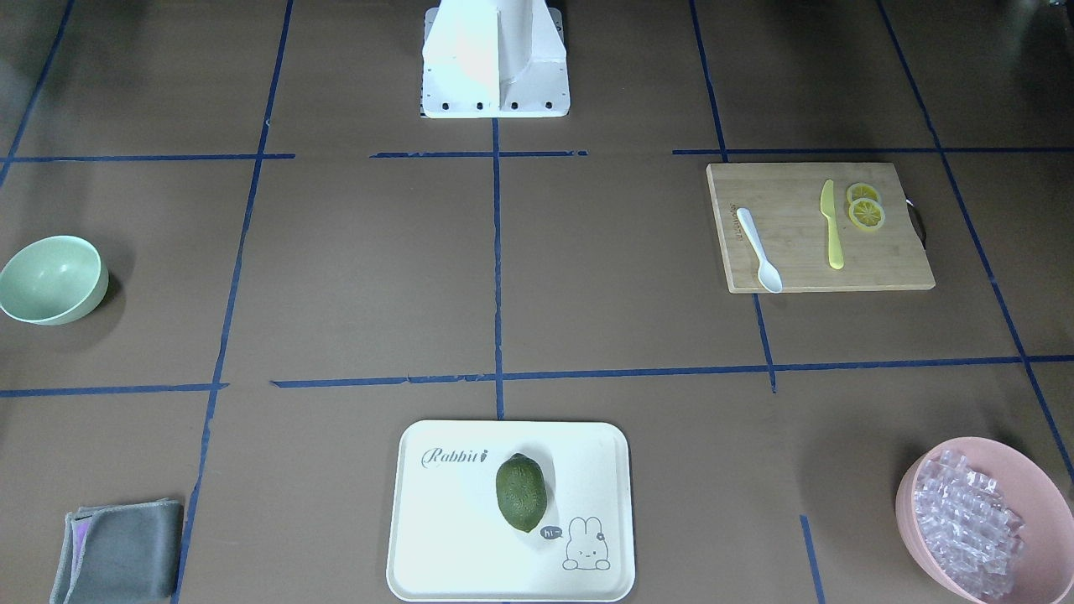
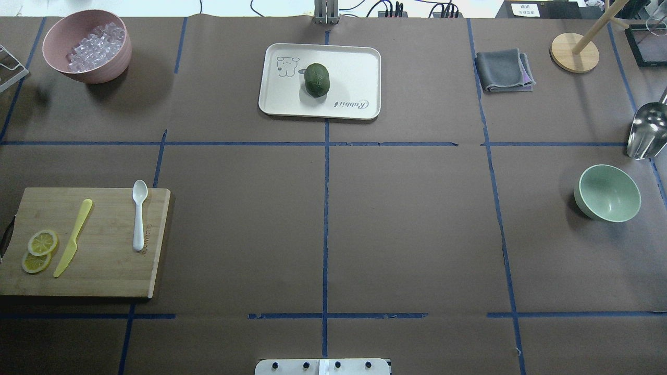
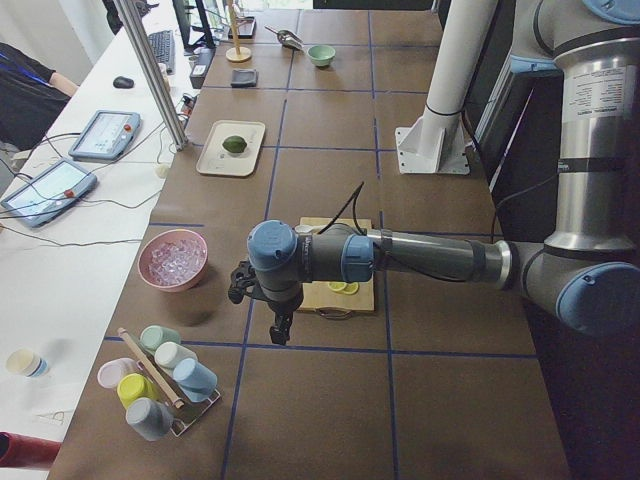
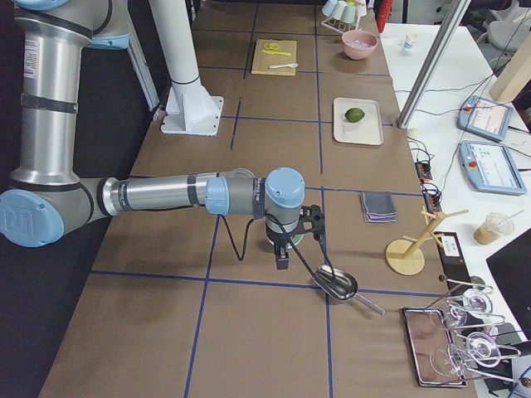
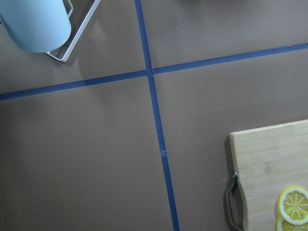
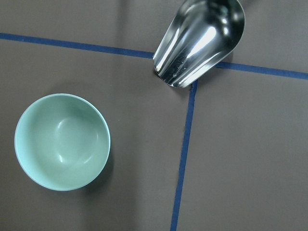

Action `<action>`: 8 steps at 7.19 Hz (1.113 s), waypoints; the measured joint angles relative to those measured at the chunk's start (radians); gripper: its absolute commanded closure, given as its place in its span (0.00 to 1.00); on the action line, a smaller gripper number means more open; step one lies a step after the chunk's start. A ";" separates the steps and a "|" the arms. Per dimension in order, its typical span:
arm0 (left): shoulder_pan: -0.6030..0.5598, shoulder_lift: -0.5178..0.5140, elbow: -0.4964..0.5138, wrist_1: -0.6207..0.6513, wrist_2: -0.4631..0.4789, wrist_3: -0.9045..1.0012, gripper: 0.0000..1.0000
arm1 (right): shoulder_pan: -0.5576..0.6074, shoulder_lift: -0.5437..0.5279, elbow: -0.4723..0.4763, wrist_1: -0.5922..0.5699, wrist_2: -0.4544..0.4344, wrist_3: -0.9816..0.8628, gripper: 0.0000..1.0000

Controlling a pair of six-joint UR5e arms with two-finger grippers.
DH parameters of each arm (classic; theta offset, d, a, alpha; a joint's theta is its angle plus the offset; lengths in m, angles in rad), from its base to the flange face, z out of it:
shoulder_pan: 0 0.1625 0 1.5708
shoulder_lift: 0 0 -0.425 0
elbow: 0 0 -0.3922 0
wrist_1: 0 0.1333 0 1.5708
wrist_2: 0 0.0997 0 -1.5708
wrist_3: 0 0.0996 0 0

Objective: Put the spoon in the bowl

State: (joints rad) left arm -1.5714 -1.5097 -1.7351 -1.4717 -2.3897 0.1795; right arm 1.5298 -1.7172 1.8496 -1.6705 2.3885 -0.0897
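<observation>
The spoon (image 2: pixel 138 214) lies flat on the cutting board (image 2: pixel 104 260) on my left side, close to the board's inner edge, with its scoop pointing away from the robot. I judge it to be light, stiff, thin plastic, and smooth enough to skid or flip if pinched badly. It sits low on the wood, so I'd close across the slim handle near its middle, with the fingers straddling its width. The yellow knife (image 2: pixel 73 237) lies apart from it, leaving room for that. The bowl (image 2: pixel 607 192) stands upright and empty well apart, on the right side of the counter (image 2: pixel 323 234). The left hand (image 3: pixel 281 330) hangs over bare counter just off the board's handled end. The right hand (image 4: pixel 282 257) is above the bowl's area. I cannot tell whether either hand is open.
</observation>
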 measured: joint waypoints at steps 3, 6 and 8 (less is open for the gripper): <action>0.001 0.000 -0.008 -0.003 0.000 0.000 0.00 | -0.123 0.002 -0.053 0.186 0.047 0.225 0.00; 0.001 0.000 -0.001 -0.005 0.000 0.000 0.00 | -0.247 0.003 -0.238 0.644 -0.009 0.555 0.00; 0.002 0.000 0.001 -0.006 0.000 0.000 0.00 | -0.317 0.005 -0.283 0.735 -0.061 0.633 0.00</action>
State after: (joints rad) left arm -1.5698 -1.5094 -1.7341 -1.4781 -2.3899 0.1795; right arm 1.2129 -1.7125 1.5670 -0.9352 2.3273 0.5438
